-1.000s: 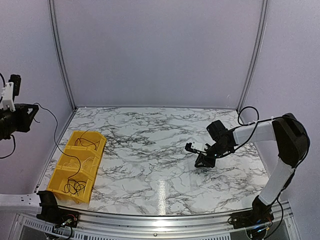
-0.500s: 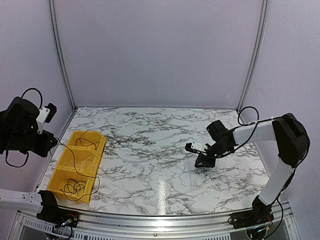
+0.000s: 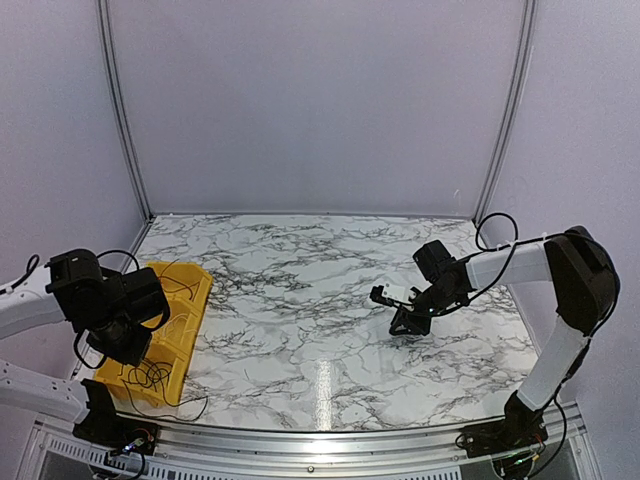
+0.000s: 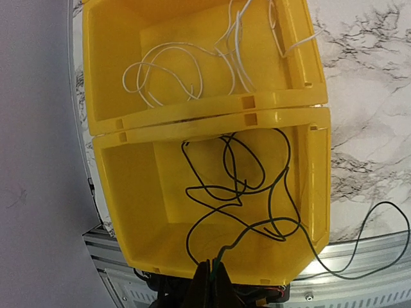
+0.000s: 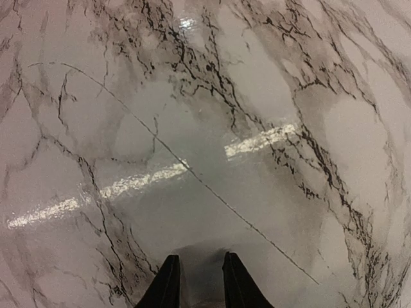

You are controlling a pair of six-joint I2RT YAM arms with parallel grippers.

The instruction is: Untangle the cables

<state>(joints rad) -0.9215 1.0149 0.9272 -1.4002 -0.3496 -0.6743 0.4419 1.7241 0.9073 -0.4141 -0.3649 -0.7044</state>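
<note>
Cables: you've got the black cables [image 4: 241, 186] as a loose tangle of overlapping loops, lying in the near compartment of the yellow bin [image 4: 128, 192].
Stray strand: one strand goes over the bin wall on the table side. It swings out in a wide loop on the marble table [image 4: 366, 128] and comes back toward the bin's near corner.
Left gripper: your left gripper [image 4: 210, 279] hangs over the near wall of that compartment. Its fingers are pressed together with a dark strand coming out of the tips, so it is clenched on the cables.
Left arm: in the top view it bends over the near end of the bin and hides part of it.
Next compartment: white wires [image 4: 167, 70] lie in loose curls, kept from the black ones by the divider wall.
Far compartment: the top view shows thin dark strands [image 3: 172, 285] there, too small to say more.
Bin: it sits at the left side of the table, close to the left wall, running from near to far.
Rail: a metal rail [image 4: 359, 256] runs along the table's near edge, just past the bin.
Right gripper: your right gripper [image 5: 196, 276] is well apart from the bin, right of the table's middle, tips down close to the marble. The fingers stand a small gap apart with only marble between them, so it is released and empty.
</note>
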